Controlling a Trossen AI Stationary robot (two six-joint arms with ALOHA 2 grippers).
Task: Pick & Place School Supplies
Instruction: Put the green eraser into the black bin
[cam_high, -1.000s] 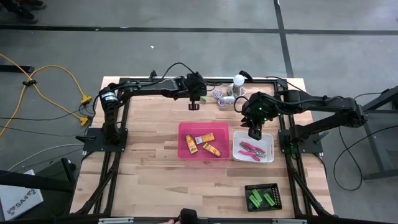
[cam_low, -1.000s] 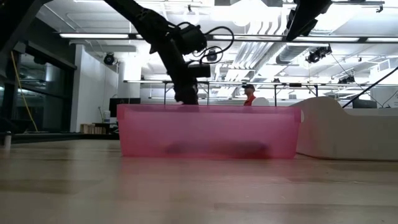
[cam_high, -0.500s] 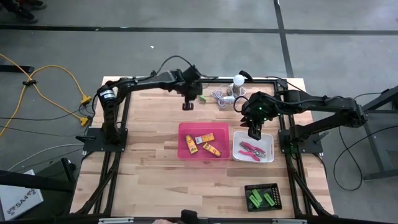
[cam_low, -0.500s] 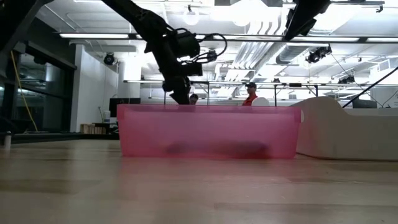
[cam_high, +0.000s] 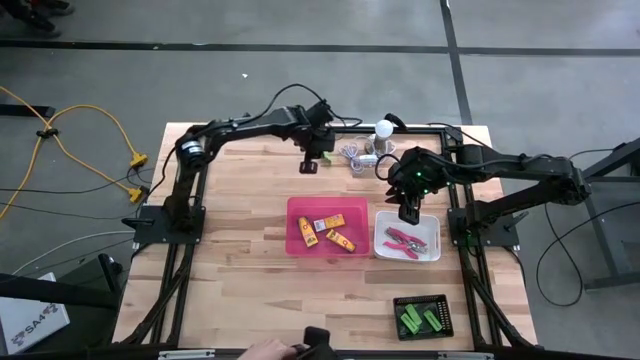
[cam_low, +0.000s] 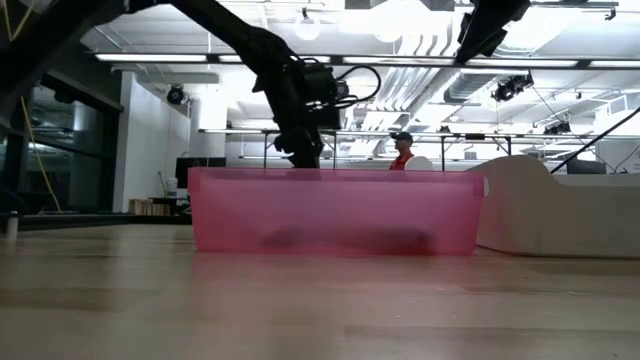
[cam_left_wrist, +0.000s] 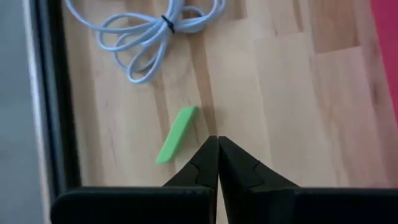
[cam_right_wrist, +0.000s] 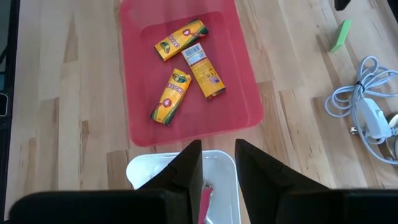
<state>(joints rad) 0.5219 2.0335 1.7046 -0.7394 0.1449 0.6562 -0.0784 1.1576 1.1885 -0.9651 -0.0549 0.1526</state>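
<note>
Green stick loose beside my shut left claw

Green stick (cam_left_wrist: 176, 134) lies flat on the wooden table (cam_high: 240, 230), near the coiled grey cord (cam_left_wrist: 149, 31), untouched. My left claw (cam_high: 310, 167) hangs just beside it, fingers pressed together, holding nothing. My right claw (cam_high: 408, 214) hovers over the white tray (cam_high: 430, 240), fingers partly apart and empty. Three yellow-orange blocks (cam_right_wrist: 186, 68) rest in the pink tray (cam_high: 296, 240)

Green stick (cam_left_wrist: 176, 134) flat on wood, crayon boxes (cam_right_wrist: 186, 67) in pink tray (cam_right_wrist: 249, 93).
</note>
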